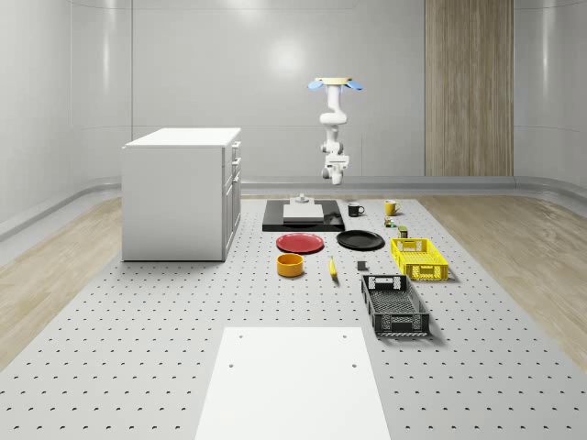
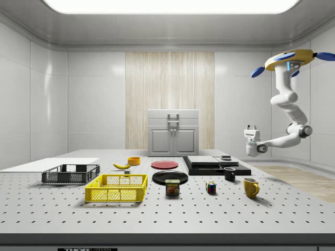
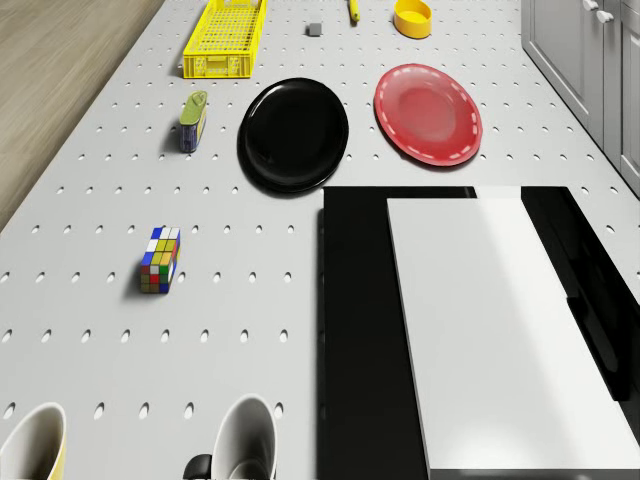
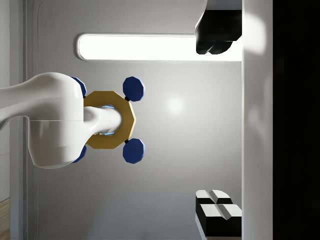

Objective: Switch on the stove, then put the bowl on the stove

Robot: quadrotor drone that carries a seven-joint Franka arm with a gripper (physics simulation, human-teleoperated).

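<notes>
Drone (image 1: 337,84) hovers beyond stove (image 1: 304,215), gripper (image 2: 252,128) raised.

Yellow octagonal drone (image 2: 289,59), blue rotors, glossy white arm (image 2: 287,99)

The stove (image 3: 370,340) is black with a white top; the bowl (image 1: 291,265) is orange-yellow. The plates are red (image 3: 428,113) and black (image 3: 293,134), the crates yellow (image 1: 418,258) and black (image 1: 394,305). The drone (image 2: 289,60) is yellow with blue rotors, the table (image 1: 138,339) grey, dotted with holes.
</notes>
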